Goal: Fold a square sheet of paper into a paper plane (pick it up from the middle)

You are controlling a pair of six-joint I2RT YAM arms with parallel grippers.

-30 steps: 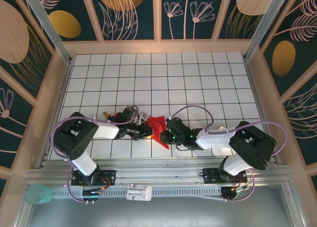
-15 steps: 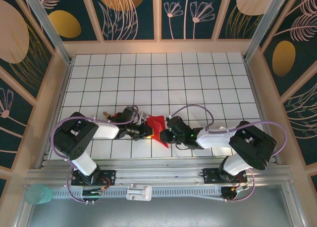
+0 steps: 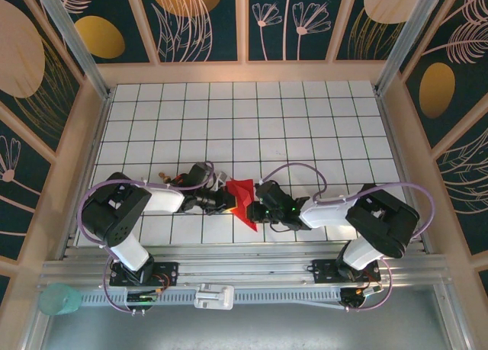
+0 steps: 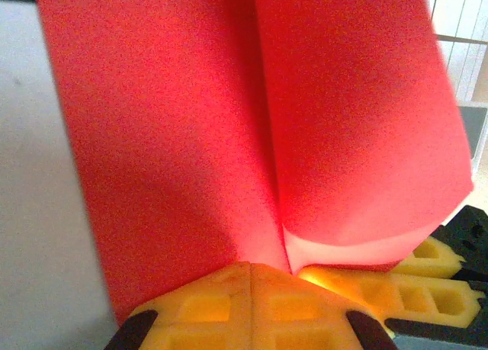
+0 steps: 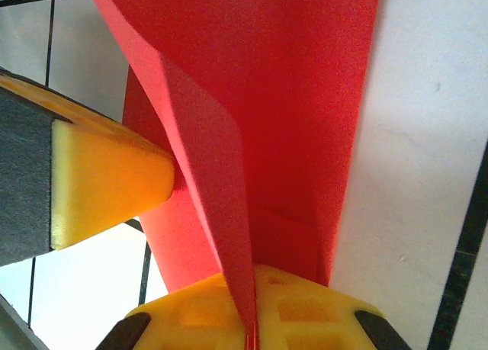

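the white gridded table [image 3: 305,113] is spanned near its front edge by the left arm [image 3: 126,213] and the right arm [image 3: 374,220], whose wrists are met at the middle. the creased red paper [image 3: 242,196] is seen there between them, partly folded along a ridge. the left gripper [image 4: 252,272] is pressed together on one end of it, and the right gripper [image 5: 248,289] is pinched onto a fold from the opposite side.

The folded paper [image 3: 242,197] was plain bright red. The table [image 3: 252,121] was white, crossed by a black grid. The fingers [image 4: 229,312] were yellow-orange. The arms [image 3: 381,228] were black and white, with lilac cables [image 3: 293,165]. At twelve o'clock, the walls [image 3: 206,22] were dark teal with gold ovals and pale line-drawn flowers.
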